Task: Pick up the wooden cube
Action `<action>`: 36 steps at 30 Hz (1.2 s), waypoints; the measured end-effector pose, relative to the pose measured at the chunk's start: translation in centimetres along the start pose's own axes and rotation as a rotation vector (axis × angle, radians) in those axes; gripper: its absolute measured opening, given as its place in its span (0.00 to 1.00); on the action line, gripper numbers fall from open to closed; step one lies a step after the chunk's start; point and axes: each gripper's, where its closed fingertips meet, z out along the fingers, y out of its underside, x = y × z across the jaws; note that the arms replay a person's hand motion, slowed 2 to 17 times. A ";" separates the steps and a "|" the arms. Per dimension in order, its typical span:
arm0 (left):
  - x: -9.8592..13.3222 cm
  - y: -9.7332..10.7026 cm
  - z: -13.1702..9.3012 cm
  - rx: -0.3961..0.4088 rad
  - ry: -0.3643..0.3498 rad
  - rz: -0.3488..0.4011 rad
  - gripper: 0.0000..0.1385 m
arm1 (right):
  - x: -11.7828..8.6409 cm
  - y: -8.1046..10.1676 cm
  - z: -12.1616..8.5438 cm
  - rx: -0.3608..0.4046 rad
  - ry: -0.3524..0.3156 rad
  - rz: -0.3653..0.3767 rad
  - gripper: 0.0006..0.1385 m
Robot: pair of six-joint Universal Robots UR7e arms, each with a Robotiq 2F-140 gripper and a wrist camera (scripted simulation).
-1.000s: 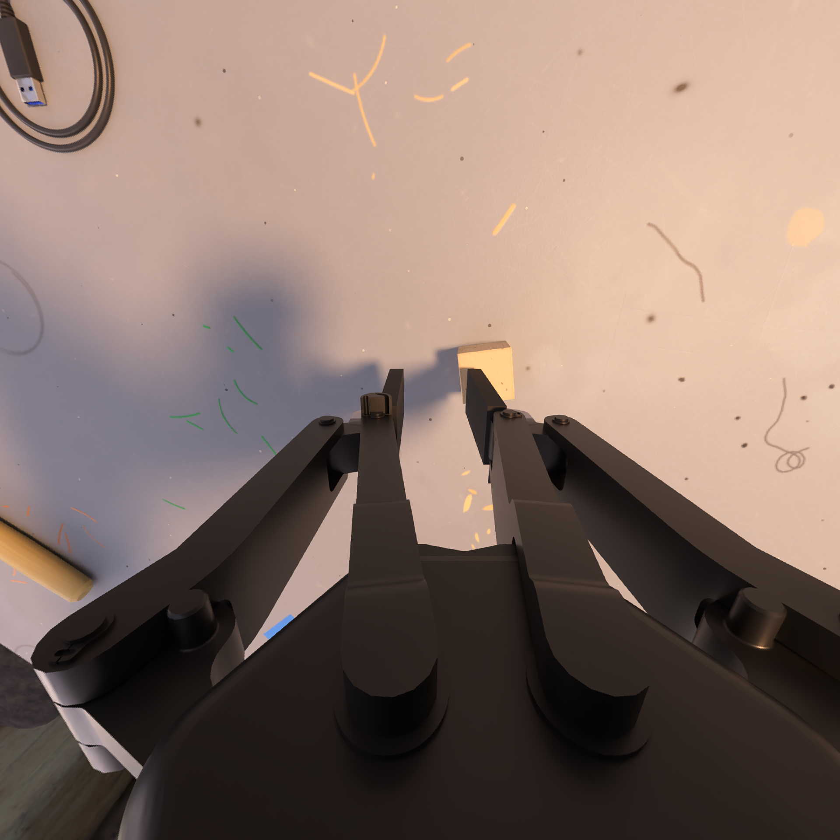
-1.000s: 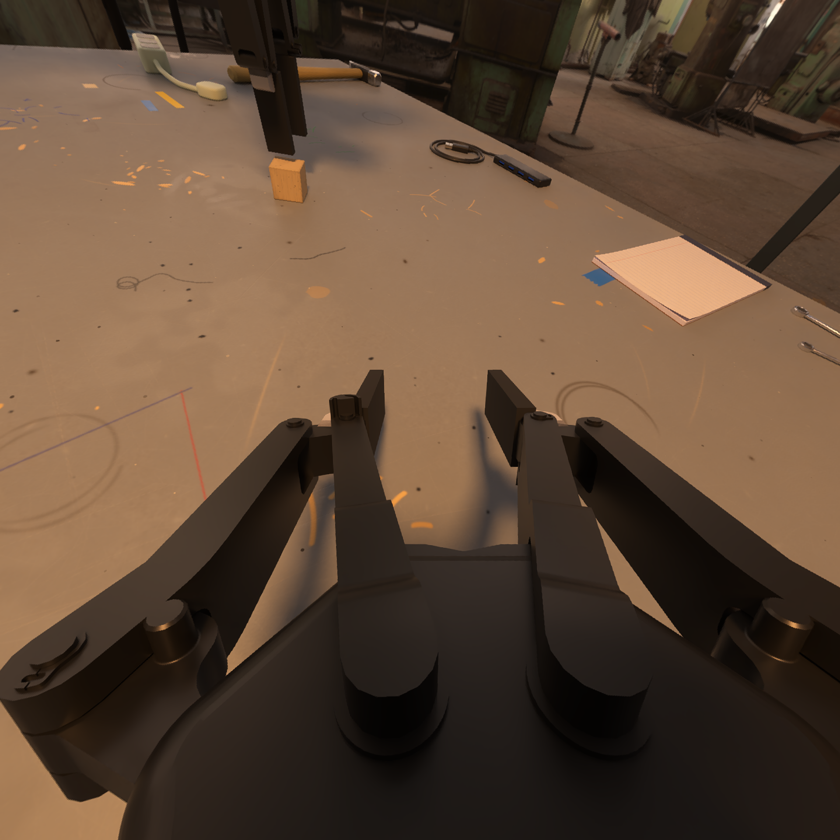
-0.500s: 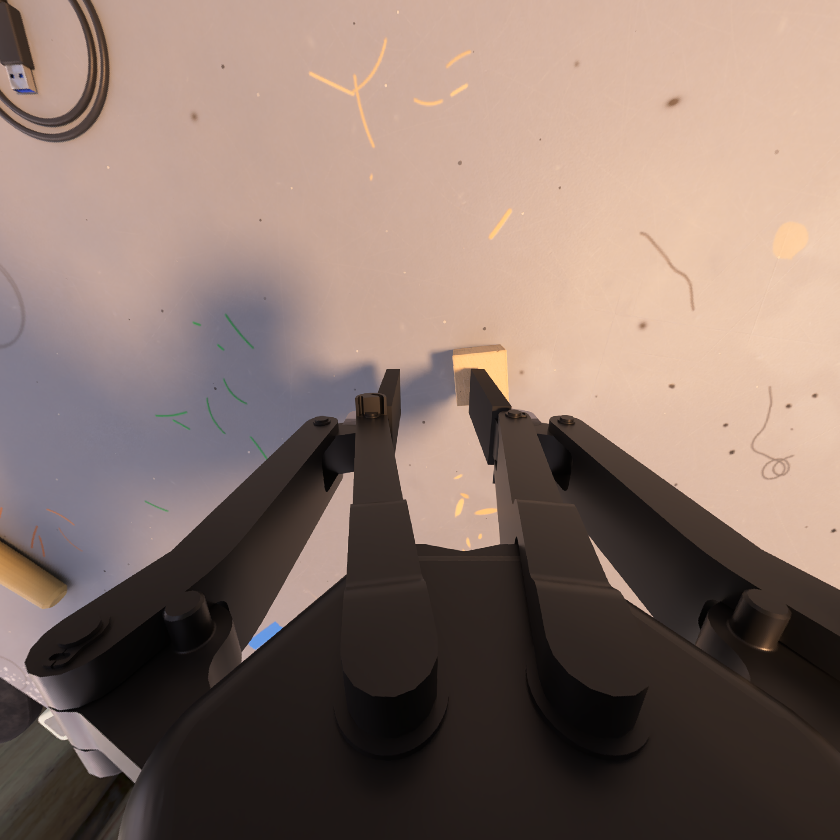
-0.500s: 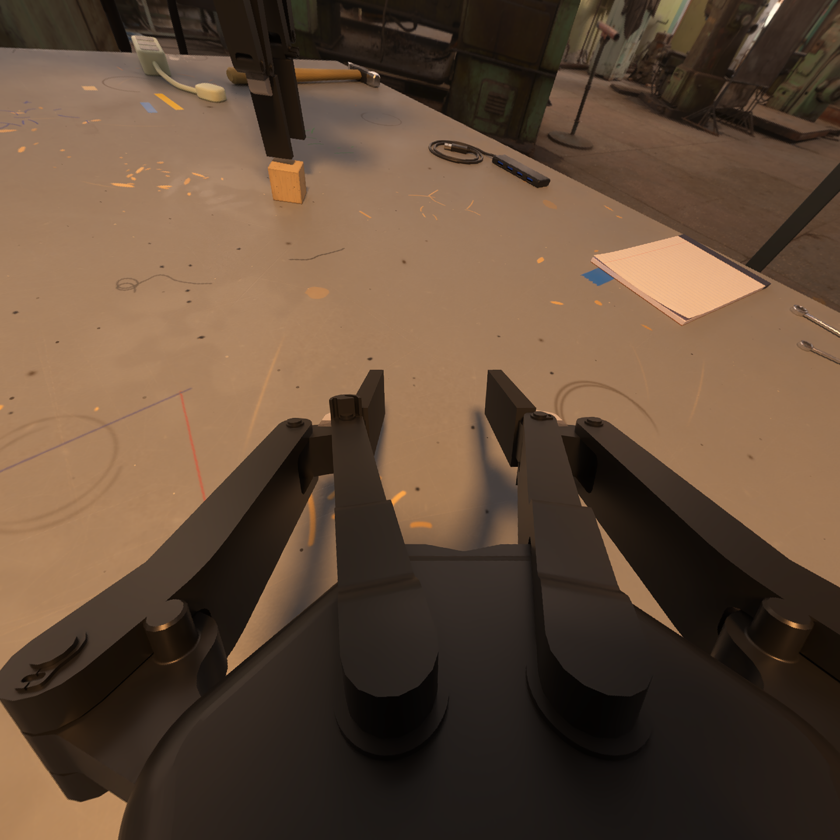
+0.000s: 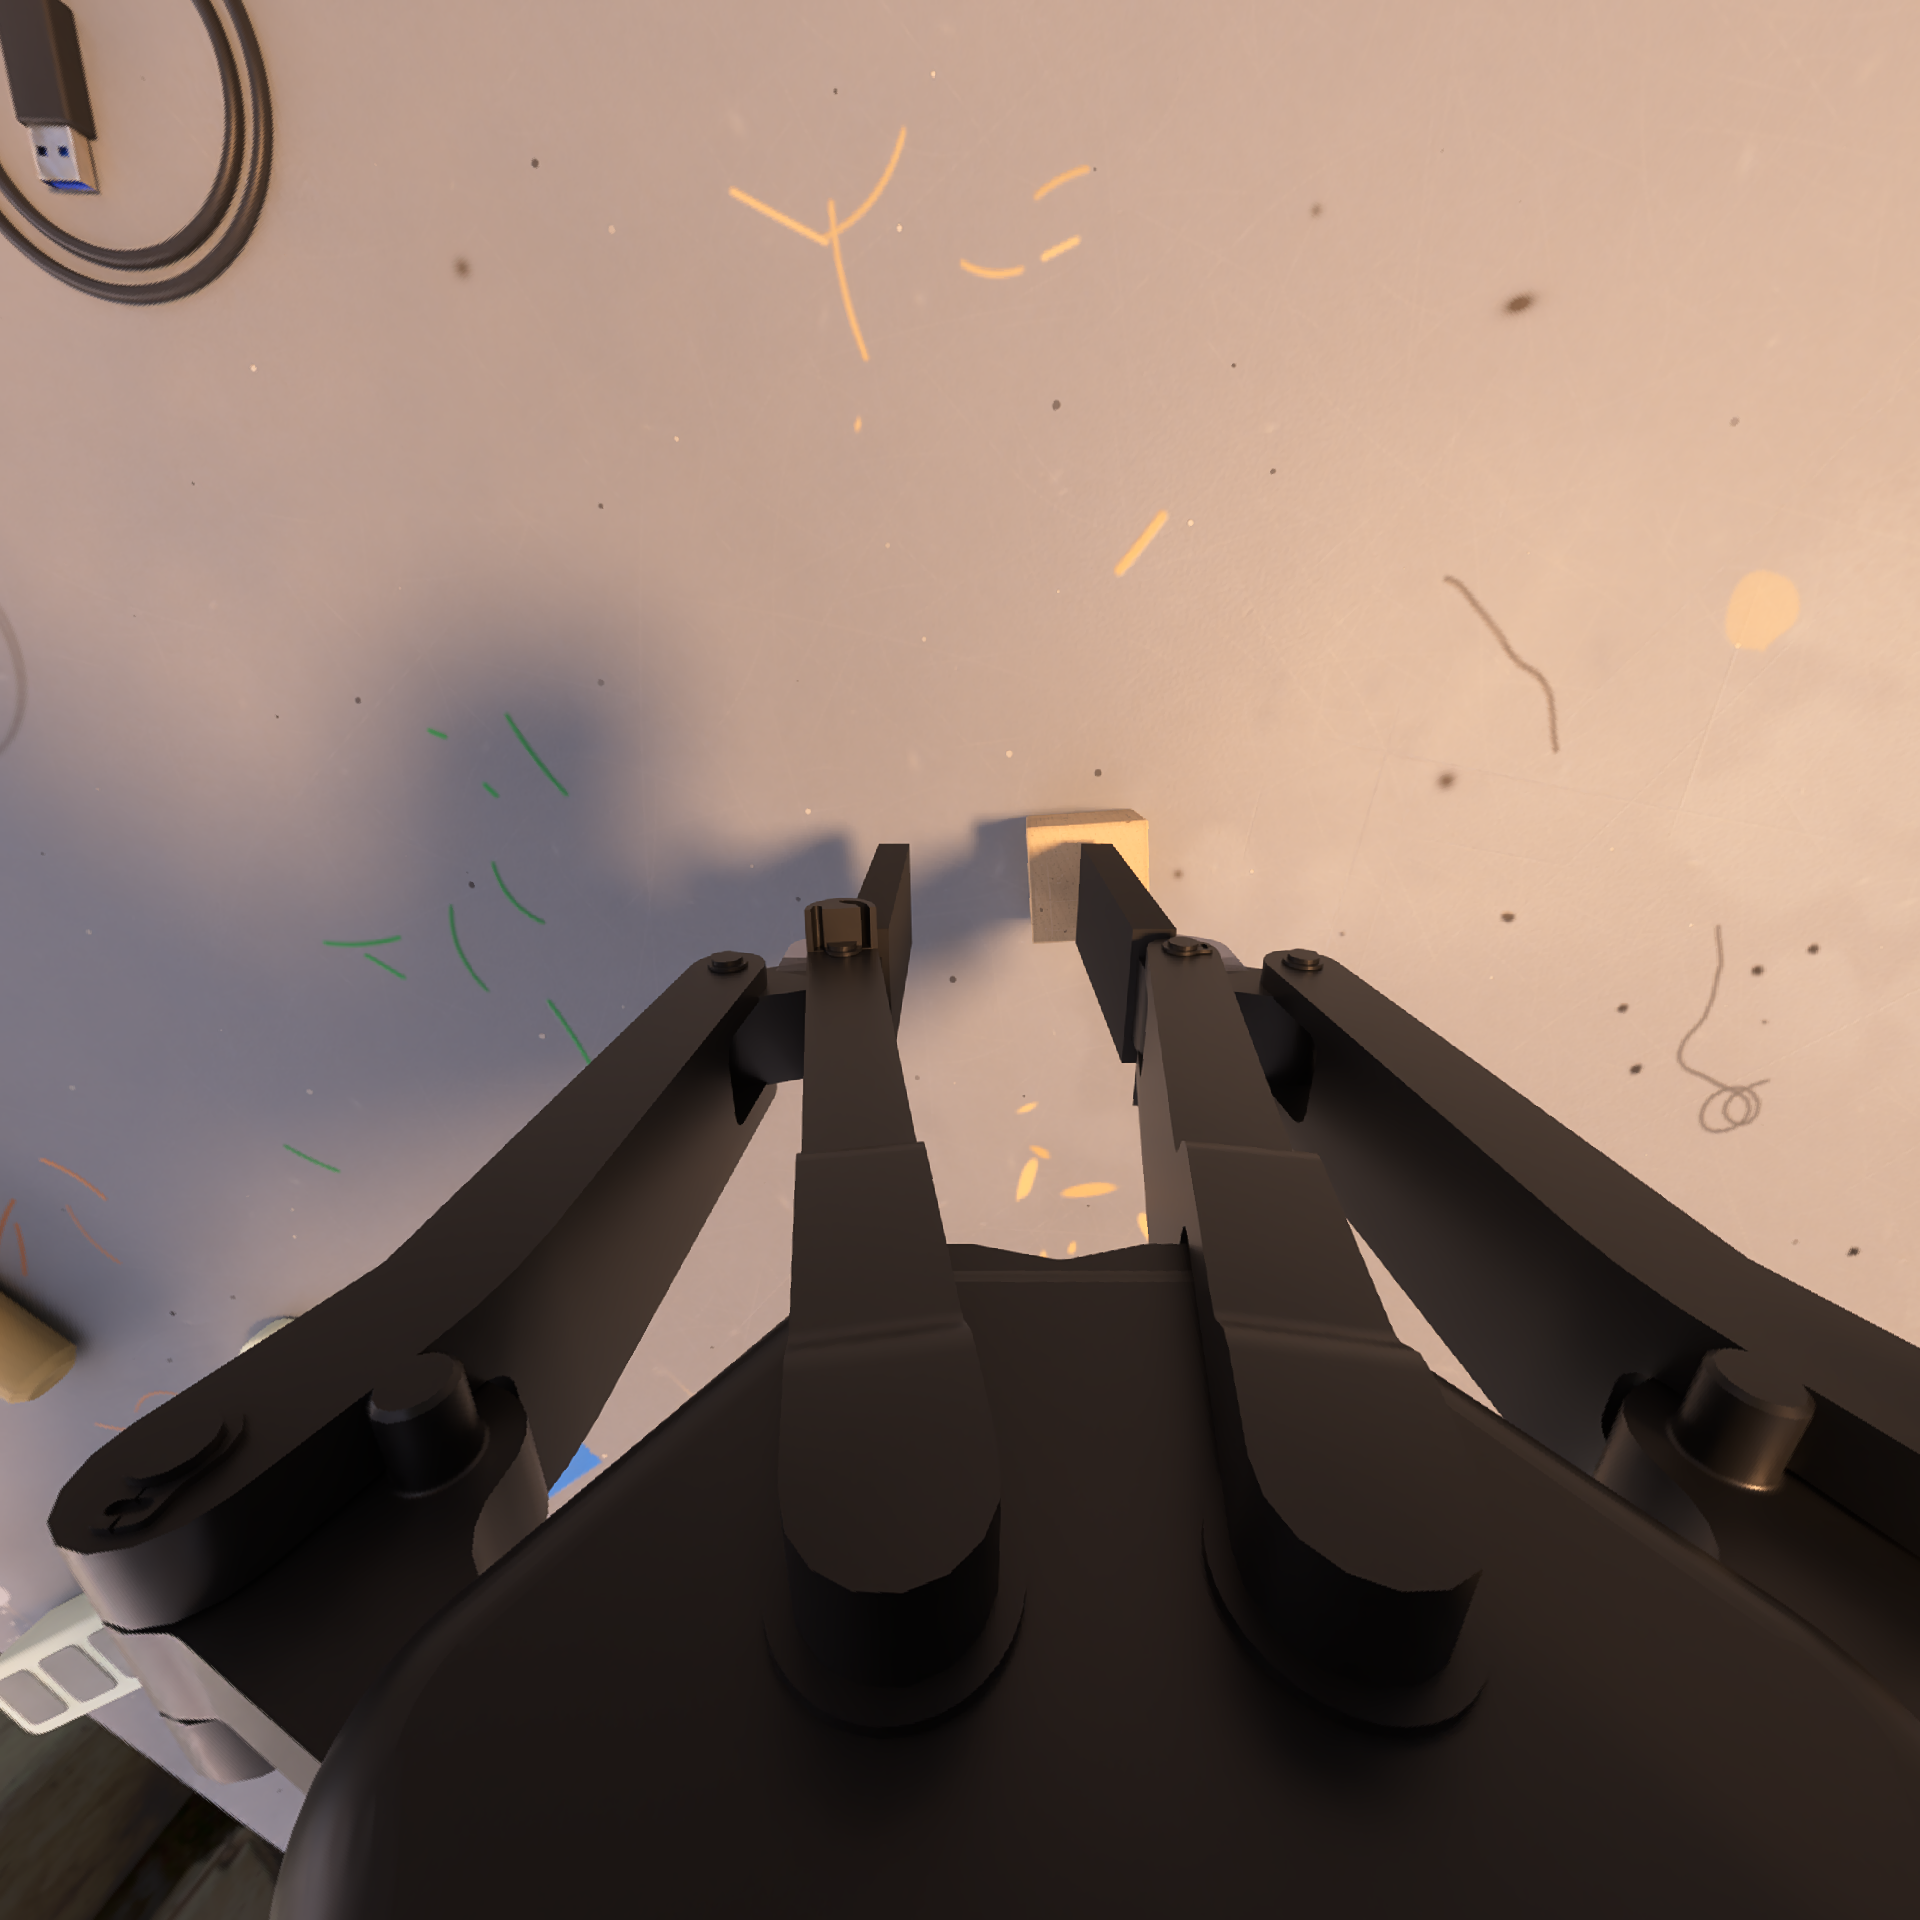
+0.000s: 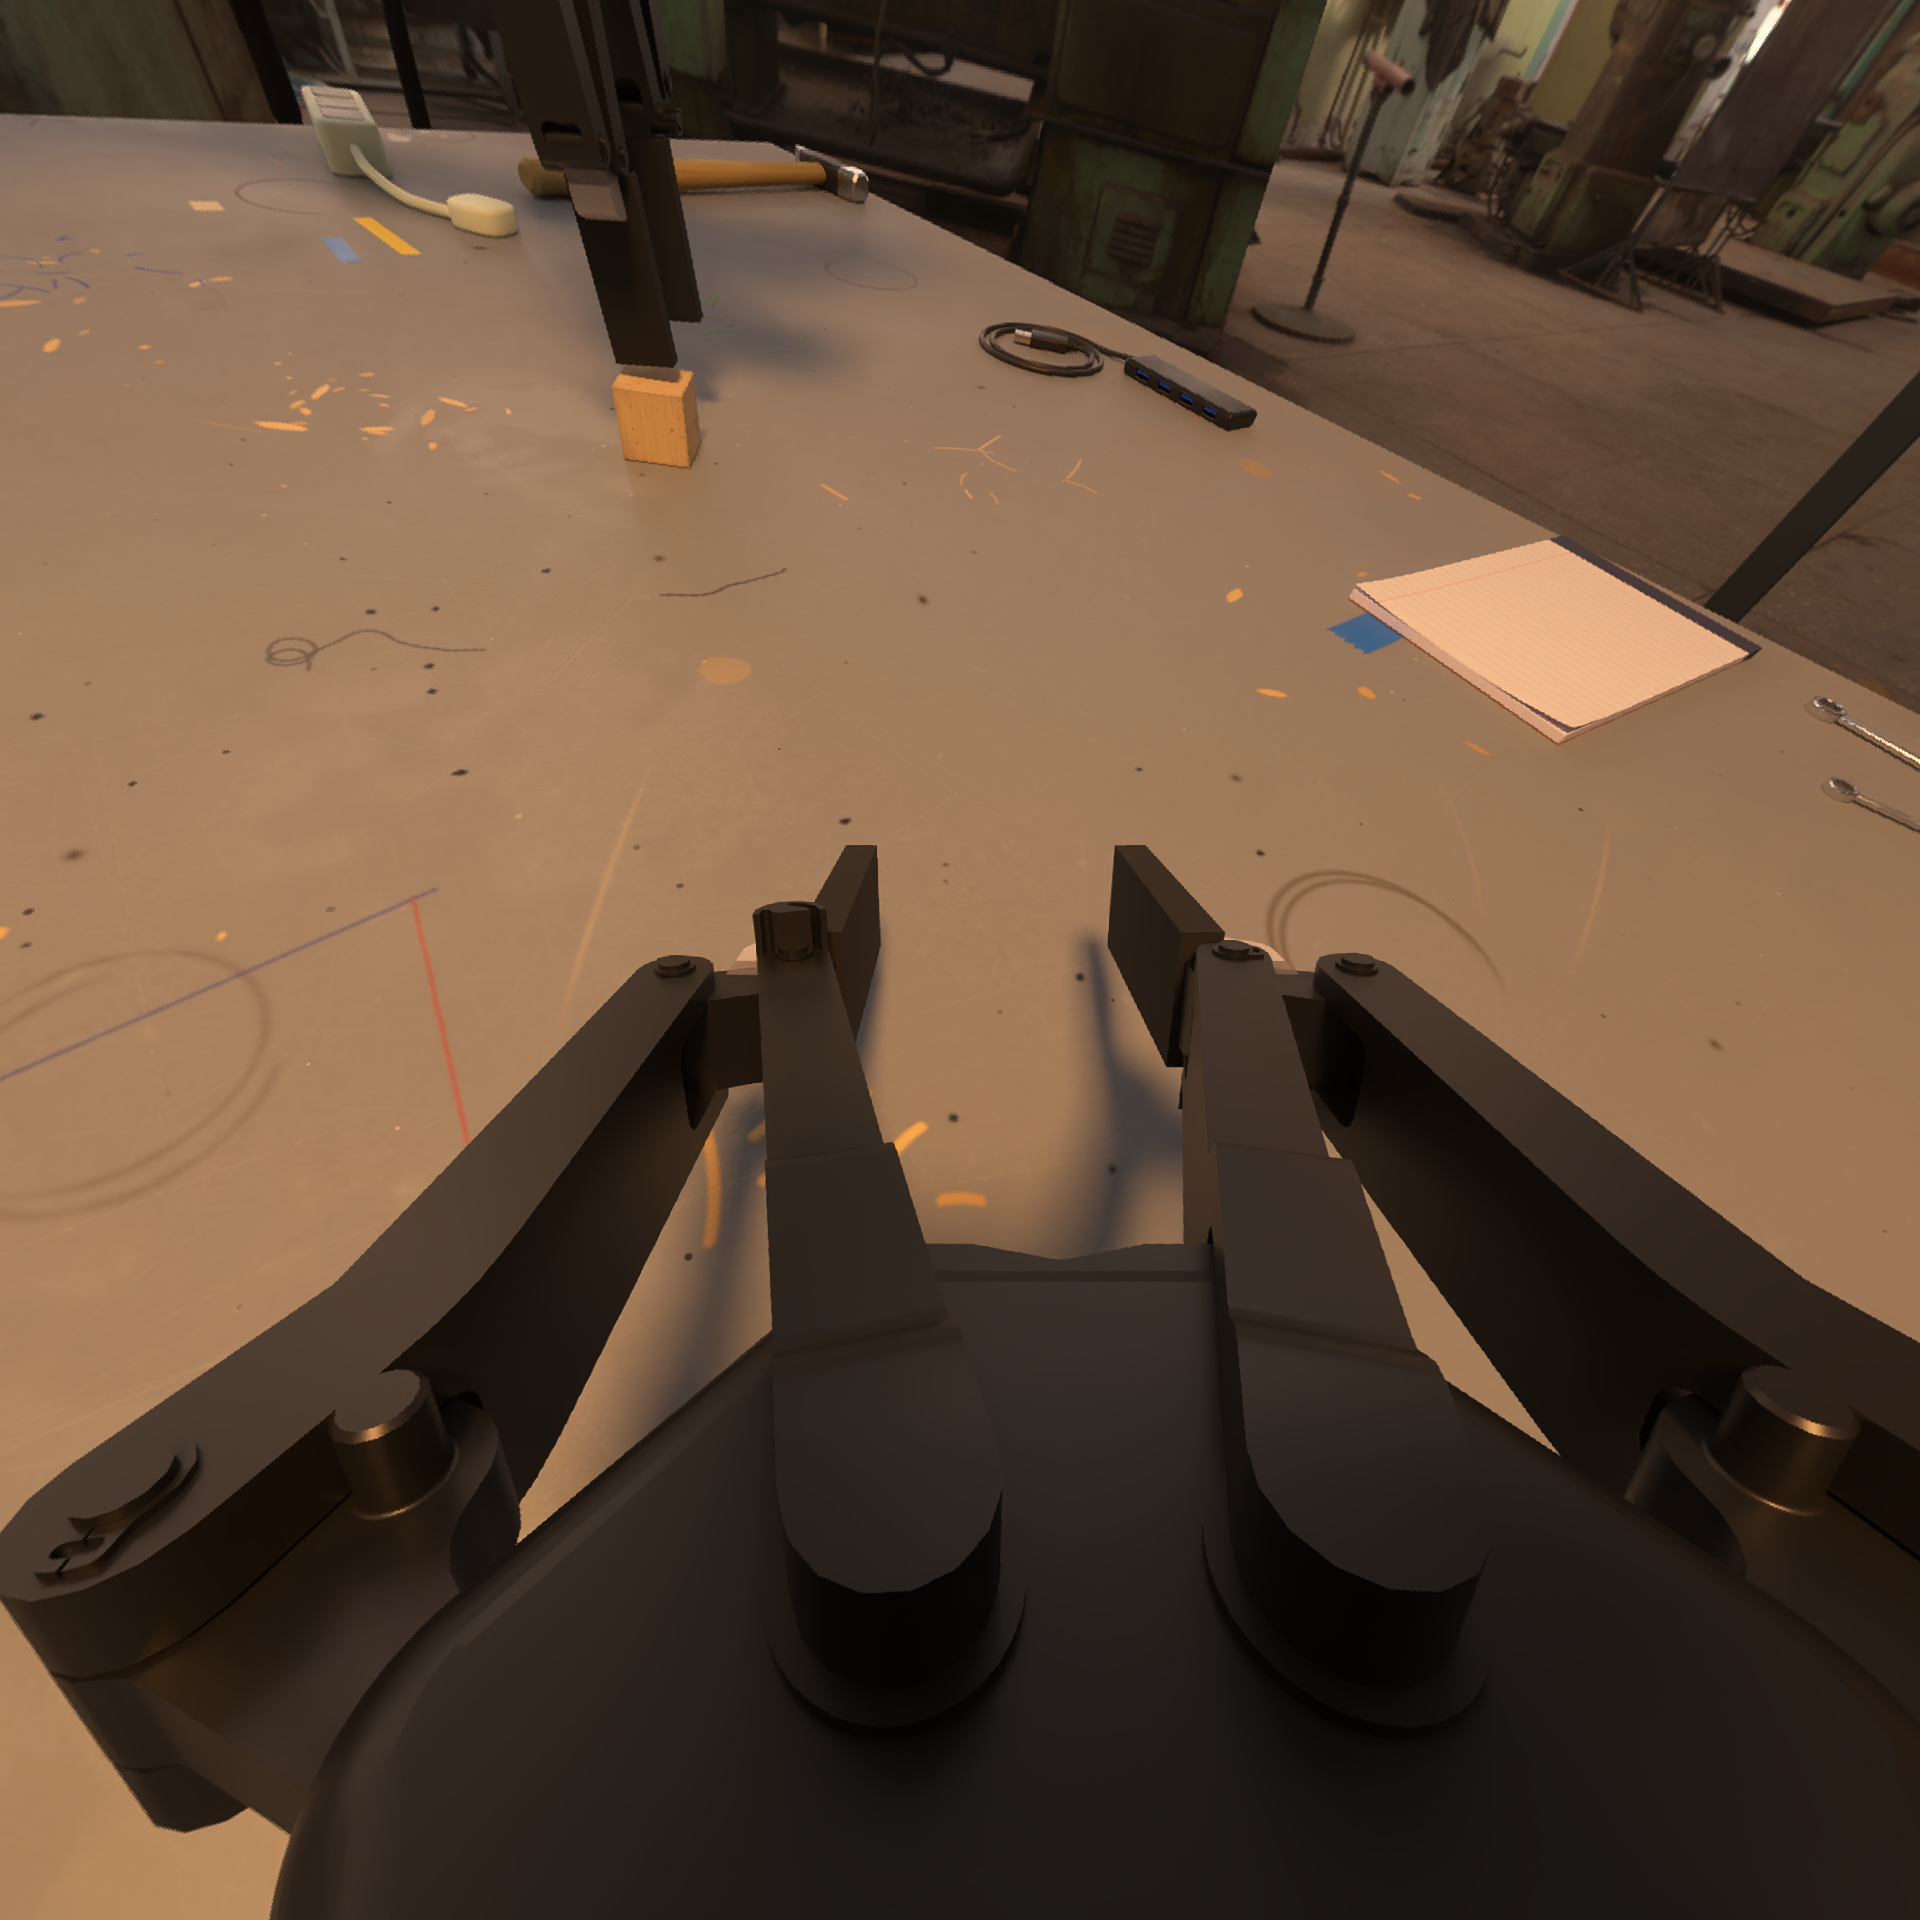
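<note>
- Left wrist view: the left end effector (image 5: 992,883) pointed straight down at the desk (image 5: 1351,416), its fingers parted to a narrow gap and holding nothing. The wooden cube (image 5: 1060,868) sat on the desk off to the right of that gap, partly hidden behind the right finger's pad (image 5: 1117,945), so the gap was not centred on it
- To do this step well, I judge the end effector needed to shift sideways towards the cube until a pad stood on either side, open wider if the cube would not fit, and only then go down and close on two flat faces; going down as it stood risked the right pad landing on top of the cube and knocking it
- A coiled cable (image 5: 145,197) with a plug lay at the far left; no writing could be read in this view
- Right wrist view: the right end effector (image 6: 992,904) hovered low over bare desk, fingers moderately apart and empty, well apart from the cube (image 6: 655,421). The left arm's fingers (image 6: 639,301) stood just above the cube's top; whether they touched it could not be told
- A notepad (image 6: 1548,634), a hammer (image 6: 727,175) and a hub (image 6: 1190,392) lay around; the pad showed ruled lines, and no brand or label was legible
</note>
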 end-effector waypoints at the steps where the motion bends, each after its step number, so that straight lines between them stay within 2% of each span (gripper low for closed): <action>1: 0.0 0.0 0.0 0.003 0.002 -0.003 0.32 | 0.0 0.0 0.0 0.000 0.000 0.000 0.43; 18: 0.7 -0.5 -0.2 0.048 0.042 -0.053 0.33 | 0.0 0.0 0.0 0.001 -0.001 -0.001 0.43; 36: 1.3 -0.6 -0.1 0.076 0.060 -0.074 0.34 | -0.1 0.0 0.0 0.000 -0.002 -0.006 0.43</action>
